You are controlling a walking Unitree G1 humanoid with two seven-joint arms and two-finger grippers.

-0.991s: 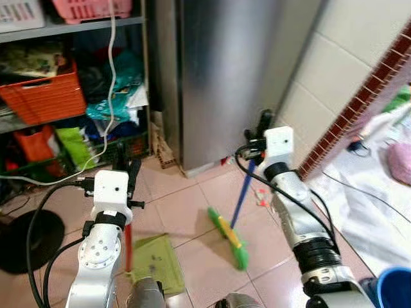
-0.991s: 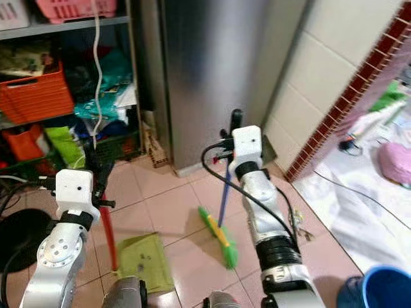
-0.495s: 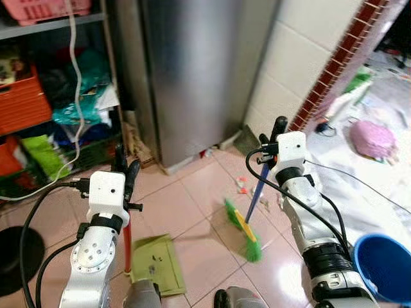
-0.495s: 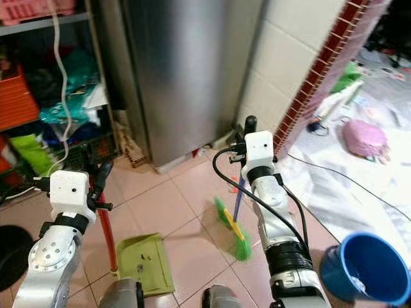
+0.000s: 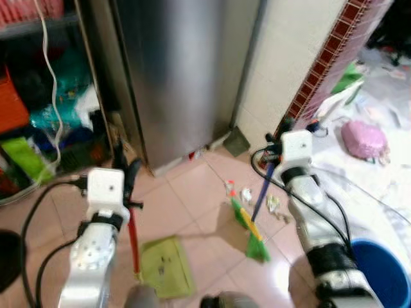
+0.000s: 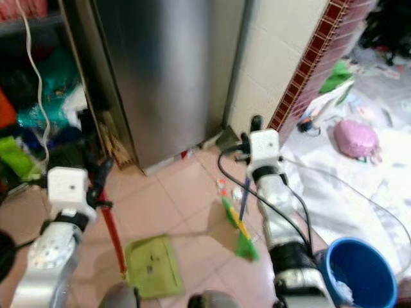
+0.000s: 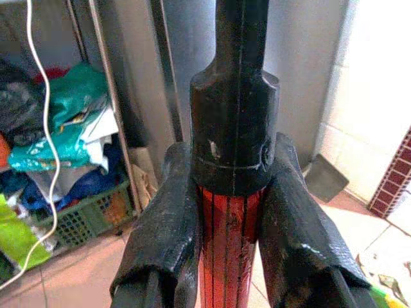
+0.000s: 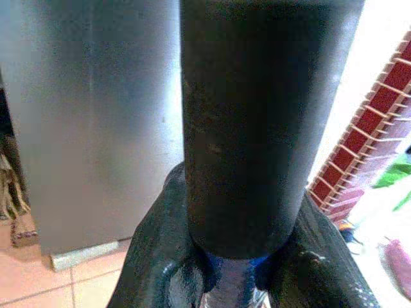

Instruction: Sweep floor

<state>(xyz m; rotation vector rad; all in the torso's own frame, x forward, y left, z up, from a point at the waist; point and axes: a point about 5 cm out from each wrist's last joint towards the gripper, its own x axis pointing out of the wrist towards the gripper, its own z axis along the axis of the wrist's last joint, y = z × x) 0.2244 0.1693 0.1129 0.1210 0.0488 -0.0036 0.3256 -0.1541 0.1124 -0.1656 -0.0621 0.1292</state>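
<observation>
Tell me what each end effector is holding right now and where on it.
The left end effector grips the dustpan by its red handle, just below the black cap. The right end effector grips the broom near the top of its blue handle.

Both silver arms are raised forward, wrists up. The left claw (image 5: 126, 170) is closed, its two black fingers (image 7: 160, 231) pressed on either side of a red handle (image 7: 228, 247) just below its black cap. The right claw (image 6: 255, 128) is held further out, its fingers (image 8: 157, 269) clamped round a blue handle (image 8: 234, 266) under a thick black end.
</observation>
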